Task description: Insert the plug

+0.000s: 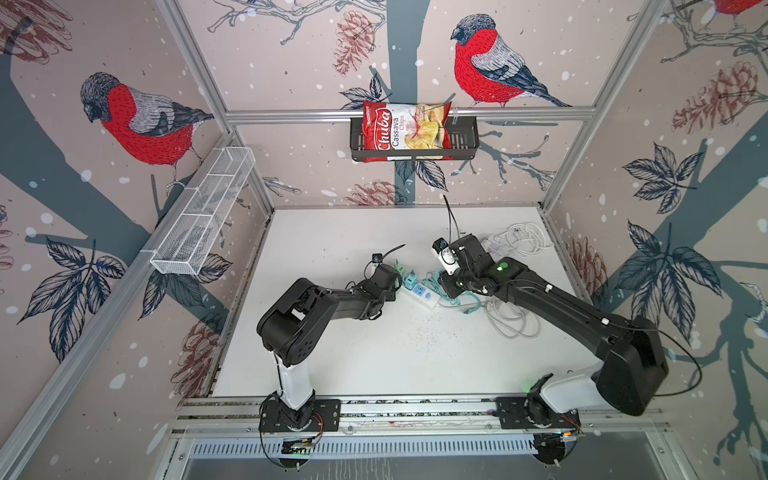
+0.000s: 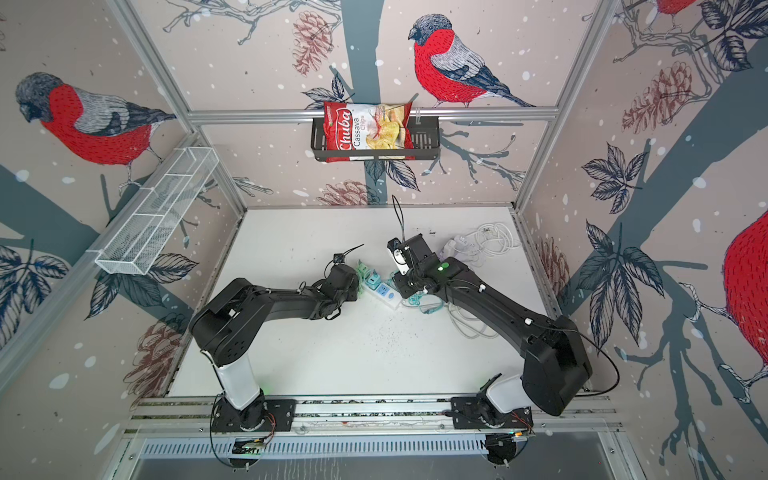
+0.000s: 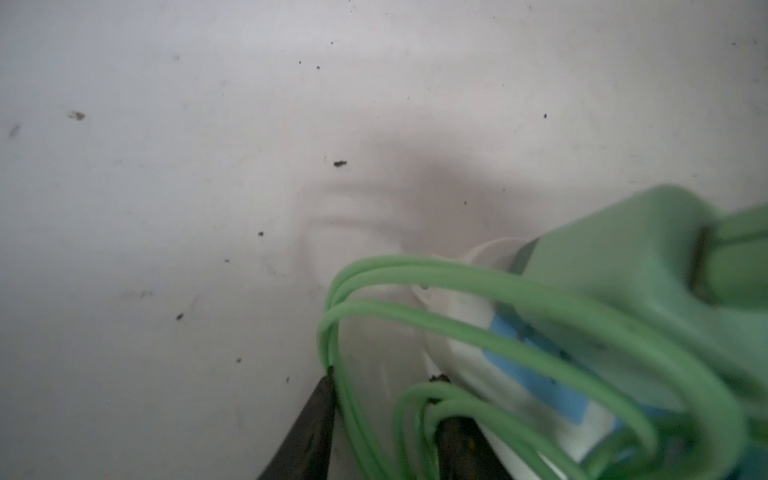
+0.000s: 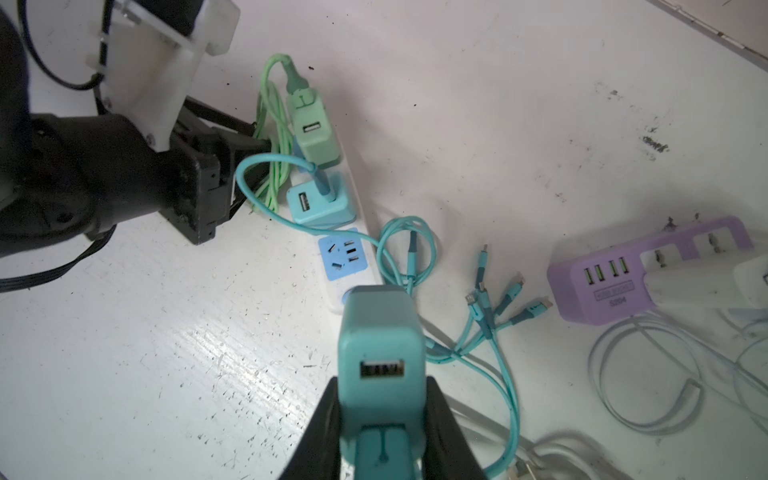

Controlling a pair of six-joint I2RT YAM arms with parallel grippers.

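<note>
A teal plug (image 4: 380, 332), a square charger with a USB port, is clamped between the black fingers of my right gripper (image 4: 382, 386). It hangs over the near end of the white power strip (image 4: 365, 226). The strip's blue socket (image 4: 343, 253) is free. A blue charger (image 4: 320, 199) and a green charger (image 4: 313, 133) sit in the two sockets beyond it. My left gripper (image 3: 384, 376) lies at the strip's far end, its fingers (image 3: 316, 415) a narrow gap apart with loose green cable (image 3: 415, 266) strands between them. In both top views the arms stay apart, with the strip (image 1: 424, 297) (image 2: 384, 297) showing between them.
A purple USB hub (image 4: 602, 282) and a teal multi-head cable (image 4: 490, 311) lie right of the strip. White cables (image 1: 515, 320) coil beside the right arm, more (image 1: 519, 239) at the back right. A chips bag (image 1: 405, 129) fills a black wall basket; a white wire basket (image 1: 203, 212) hangs left.
</note>
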